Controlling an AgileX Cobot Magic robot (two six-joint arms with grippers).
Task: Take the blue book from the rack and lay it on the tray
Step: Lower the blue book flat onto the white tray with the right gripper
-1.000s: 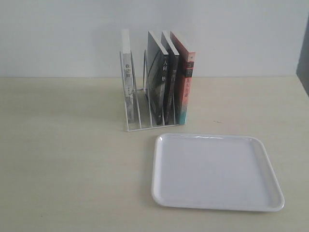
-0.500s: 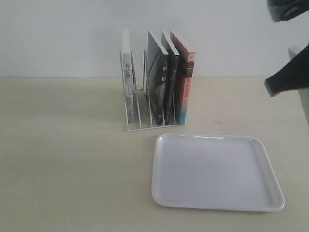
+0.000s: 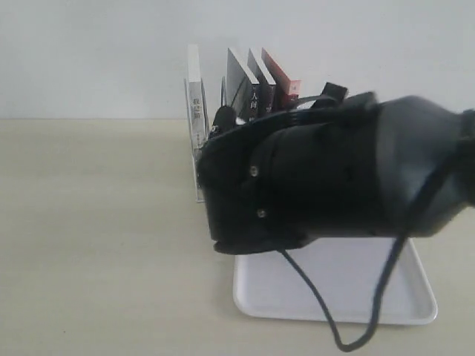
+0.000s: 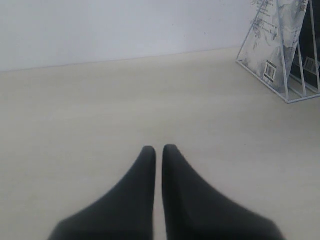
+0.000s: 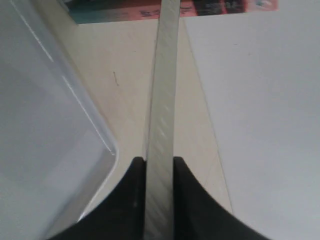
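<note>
Blue book (image 3: 268,96): out of the rack, where four other books stand upright, near one tray (image 3: 415,311); left claw (image 4: 159,149) pinched together, empty; right claw (image 5: 159,162) holds the blue book

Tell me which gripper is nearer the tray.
Right. The right gripper hangs close beside the rim of the tray. The left gripper is over bare table off the end of the rack, with no tray in its view.
</note>
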